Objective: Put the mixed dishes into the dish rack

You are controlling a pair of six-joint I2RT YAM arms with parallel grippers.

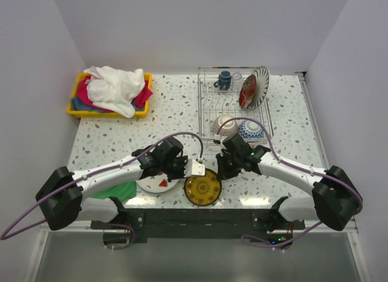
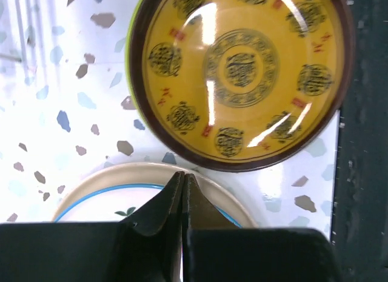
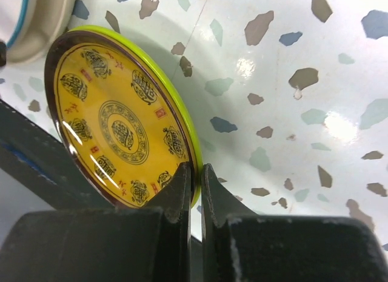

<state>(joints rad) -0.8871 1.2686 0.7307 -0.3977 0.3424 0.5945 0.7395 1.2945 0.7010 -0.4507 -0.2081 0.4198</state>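
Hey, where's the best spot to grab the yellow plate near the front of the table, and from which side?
Pinch the thin rim of the yellow plate from its right side: it is shallow with no handle, and the white plate crowds its left. The right claw is shut on that rim.

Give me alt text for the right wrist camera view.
The right gripper pinches the lime-green rim of a yellow patterned plate, with the speckled table behind it. The edge of a cream plate shows at upper left.
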